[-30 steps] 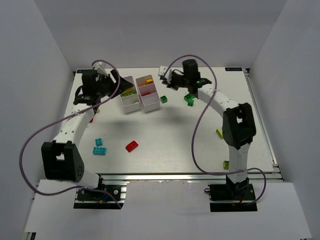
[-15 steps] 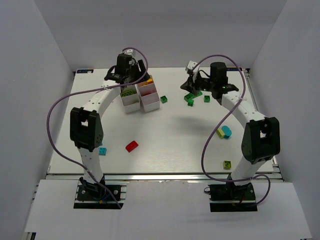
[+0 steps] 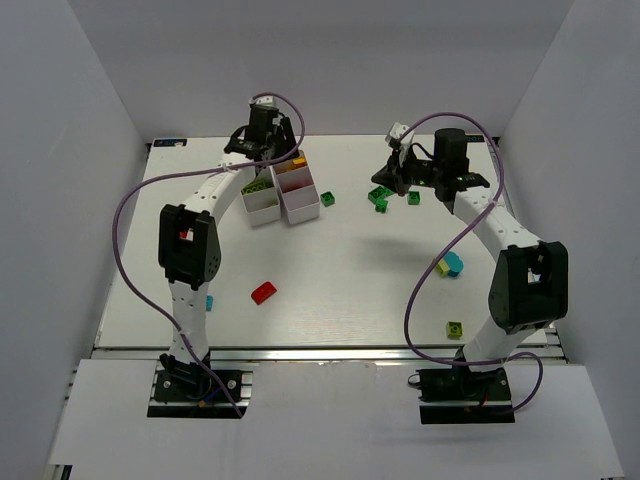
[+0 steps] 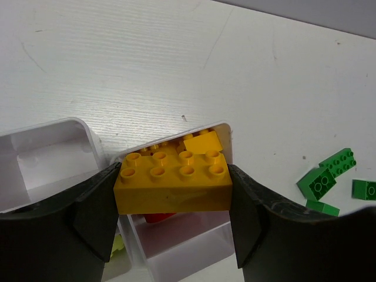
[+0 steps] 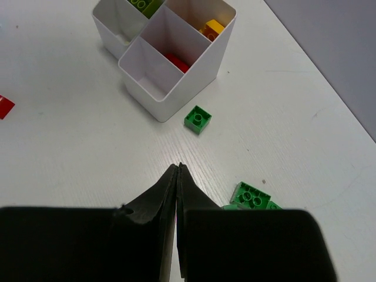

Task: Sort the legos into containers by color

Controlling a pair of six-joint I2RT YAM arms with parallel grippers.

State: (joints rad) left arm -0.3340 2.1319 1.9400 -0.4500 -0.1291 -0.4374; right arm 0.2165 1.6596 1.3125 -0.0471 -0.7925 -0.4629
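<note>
Jaws of the left arm pinch a yellow brick point(image 4: 171, 179) by its two short ends, studs facing up. This brick hangs just above the far compartment of the right tray point(image 3: 303, 210), at the back of the white desk point(image 3: 330, 260). In that compartment some yellow pieces point(image 4: 202, 143) already lie, and under the held brick a red piece point(image 4: 158, 217) shows in the middle compartment. The left tray point(image 3: 262, 212) stands touching the right one, side by side, and a lime green piece point(image 5: 144, 4) lies in one of its compartments.

The jaws of the right arm are pressed together, with the tips high over the desk. They point toward the trays and stand between a small green brick point(image 5: 198, 119) in front of them and a group of dark green bricks point(image 5: 252, 195) to their right. The small green brick lies near the corner of the right tray but apart from it.

Other legos are spread on the desk. A red brick point(image 3: 264, 292) lies in the near middle part, well apart from the trays. A cyan brick point(image 3: 209, 302) is partly hidden behind the left arm. Near the right arm lie a cyan piece point(image 3: 455, 264) touching a lime green one, and closer to the front edge a small lime green brick point(image 3: 454, 328).
</note>
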